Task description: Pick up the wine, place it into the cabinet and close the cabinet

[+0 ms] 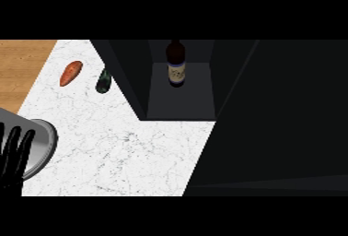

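The wine (176,64) stands upright inside the cabinet (180,106), toward the back of its dark floor, so by the look of it only the closing is left. The cabinet door (272,138) appears to be the large dark panel swung out across the right side of the view, though the view is too dark to be sure where the door ends and the cabinet wall begins.

The risk from here is in that closing. A sweep that jolts the cabinet could tip the bottle, which stands tall and narrow. A door pushed from a poor angle could also stop short and be left ajar.

The left hand (14,154) shows at the view's lower left edge, fingers straight and spread upward, holding nothing. It rests in front of a round grey plate (42,143) on the white marble table (122,152). The right hand is out of sight.

Far from the action, a carrot (71,73) and a dark green bottle (103,81) lie on the table left of the cabinet.
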Motion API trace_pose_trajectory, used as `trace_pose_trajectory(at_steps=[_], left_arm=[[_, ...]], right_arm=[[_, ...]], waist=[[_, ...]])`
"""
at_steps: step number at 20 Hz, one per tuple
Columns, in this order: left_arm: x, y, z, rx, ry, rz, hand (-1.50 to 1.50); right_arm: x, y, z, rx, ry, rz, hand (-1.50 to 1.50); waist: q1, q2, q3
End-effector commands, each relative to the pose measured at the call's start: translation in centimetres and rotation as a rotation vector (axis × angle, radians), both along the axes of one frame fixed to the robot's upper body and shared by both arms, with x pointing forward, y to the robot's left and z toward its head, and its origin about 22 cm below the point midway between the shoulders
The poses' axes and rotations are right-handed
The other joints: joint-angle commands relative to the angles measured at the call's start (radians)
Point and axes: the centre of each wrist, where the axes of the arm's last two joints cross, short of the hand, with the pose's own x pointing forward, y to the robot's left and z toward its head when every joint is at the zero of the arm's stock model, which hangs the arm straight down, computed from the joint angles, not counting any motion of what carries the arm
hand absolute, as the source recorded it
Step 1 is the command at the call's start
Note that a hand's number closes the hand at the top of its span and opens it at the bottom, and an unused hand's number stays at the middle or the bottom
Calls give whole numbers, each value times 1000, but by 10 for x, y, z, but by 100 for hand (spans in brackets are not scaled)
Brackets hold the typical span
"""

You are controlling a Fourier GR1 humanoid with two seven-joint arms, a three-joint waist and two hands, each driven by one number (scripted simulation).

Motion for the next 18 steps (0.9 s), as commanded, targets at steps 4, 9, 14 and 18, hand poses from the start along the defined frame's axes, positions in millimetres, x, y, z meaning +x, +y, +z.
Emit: trace_pose_trajectory(at_steps=[4,9,14,18], left_arm=[[-2,32,-6,10,11,-7,-150],[7,41,9,27,19,1,-150],[11,46,20,2,20,-44,-150],[21,57,25,-17,8,-57,-150]], right_arm=[[-27,26,10,67,-55,99,150],[-38,35,12,100,-65,65,150],[-19,63,3,57,-128,23,150],[-16,68,11,63,-169,-22,150]], waist=[[1,-2,-2],[-11,-7,-2],[10,-1,-3],[6,0,-3]])
